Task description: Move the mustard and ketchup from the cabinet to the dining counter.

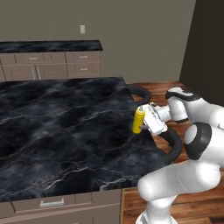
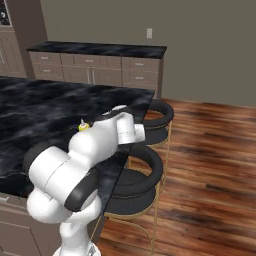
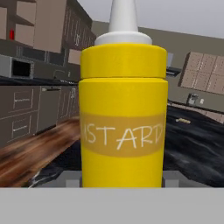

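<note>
I've got the claw (image 1: 142,123) clamped mid-body on the mustard (image 1: 138,120), upright over the right edge of the dining counter (image 1: 61,118); it looks light, smooth and squeezable, so I'd grip gently around its middle.

From the right base camera the arm's own white links cover nearly all of the mustard (image 2: 83,126), just the yellow shoulder and pale nozzle poke out above. In the hand camera the bottle's nozzle tip is cropped by the top edge, its base sinks out of frame, and the label reads only "STARD". The fingertips are tucked behind the bottle's sides.
</note>
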